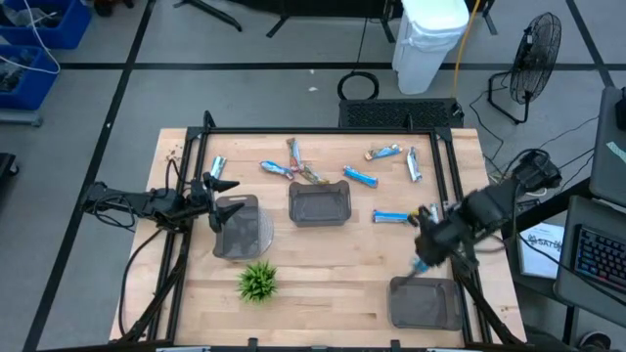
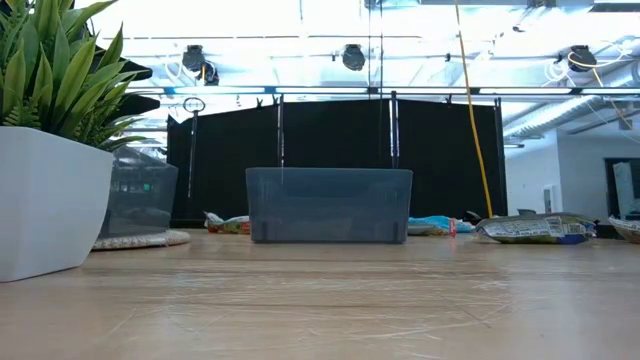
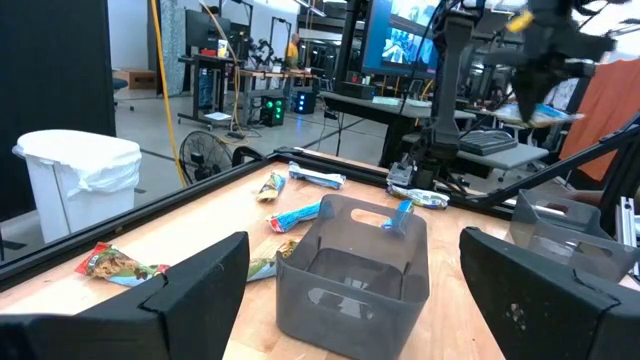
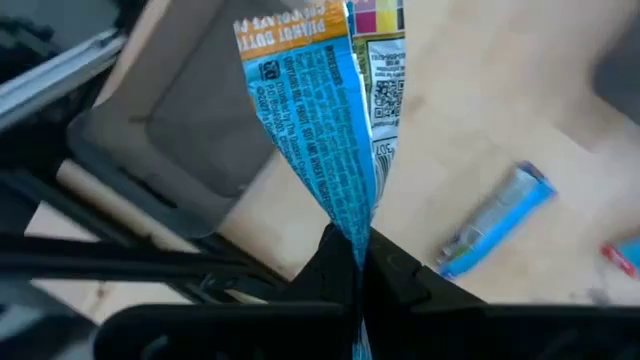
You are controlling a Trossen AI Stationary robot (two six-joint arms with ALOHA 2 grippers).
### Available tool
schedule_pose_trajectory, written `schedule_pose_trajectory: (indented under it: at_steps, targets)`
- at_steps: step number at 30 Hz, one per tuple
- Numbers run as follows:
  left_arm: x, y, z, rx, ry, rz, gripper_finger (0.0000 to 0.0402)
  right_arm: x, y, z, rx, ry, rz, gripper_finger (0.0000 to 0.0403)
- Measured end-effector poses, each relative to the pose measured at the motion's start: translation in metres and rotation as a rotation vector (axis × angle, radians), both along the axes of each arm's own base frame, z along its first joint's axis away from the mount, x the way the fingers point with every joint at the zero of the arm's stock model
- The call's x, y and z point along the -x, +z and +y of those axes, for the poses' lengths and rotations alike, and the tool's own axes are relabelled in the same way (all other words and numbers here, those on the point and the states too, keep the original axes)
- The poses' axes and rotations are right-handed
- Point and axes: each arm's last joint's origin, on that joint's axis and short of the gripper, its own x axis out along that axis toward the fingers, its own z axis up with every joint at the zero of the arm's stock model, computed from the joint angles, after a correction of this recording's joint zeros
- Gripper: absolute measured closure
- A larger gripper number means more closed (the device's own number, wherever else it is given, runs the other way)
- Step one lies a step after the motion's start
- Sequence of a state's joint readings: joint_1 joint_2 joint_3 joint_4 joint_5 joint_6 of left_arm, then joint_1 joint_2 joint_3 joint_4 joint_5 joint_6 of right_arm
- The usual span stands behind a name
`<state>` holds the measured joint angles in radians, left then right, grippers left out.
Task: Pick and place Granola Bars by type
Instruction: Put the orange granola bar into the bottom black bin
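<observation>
Nearest the front edge of the wooden surface (image 1: 323, 284), the right pincer (image 4: 356, 262) is clamped on one end of a blue granola bar (image 4: 322, 120), holding it high in the air near the grey tray (image 1: 424, 303) at the front right. Beside the green plant (image 1: 258, 281), the left pincer (image 1: 211, 188) hangs with its fingers spread wide and empty, by the left tray (image 1: 242, 227). Farther back, past the middle tray (image 1: 320, 203), the other bars (image 1: 360, 177) lie scattered.
</observation>
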<state>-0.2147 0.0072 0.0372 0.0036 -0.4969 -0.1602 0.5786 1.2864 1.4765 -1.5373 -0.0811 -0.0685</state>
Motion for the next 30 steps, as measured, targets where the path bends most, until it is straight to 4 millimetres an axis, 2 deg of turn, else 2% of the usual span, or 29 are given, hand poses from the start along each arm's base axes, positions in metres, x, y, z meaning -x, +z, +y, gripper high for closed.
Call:
schedule_pose_trajectory:
  at_steps: [6, 16, 23, 30]
  targets:
    - [0.0, 0.0, 0.0, 0.0, 0.0, 0.0, 0.0041, 0.006, -0.013, 0.03, 0.062, 0.131, 0.083, 0.0403]
    - [0.0, 0.0, 0.0, 0.0, 0.0, 0.0, 0.0041, 0.004, -0.036, 0.067, 0.128, 0.21, 0.151, 0.0403]
    - [0.0, 0.0, 0.0, 0.0, 0.0, 0.0, 0.0041, 0.002, -0.05, 0.096, 0.139, 0.213, 0.064, 0.0403]
    - [0.0, 0.0, 0.0, 0.0, 0.0, 0.0, 0.0041, 0.014, -0.059, 0.117, 0.182, 0.258, 0.01, 0.0403]
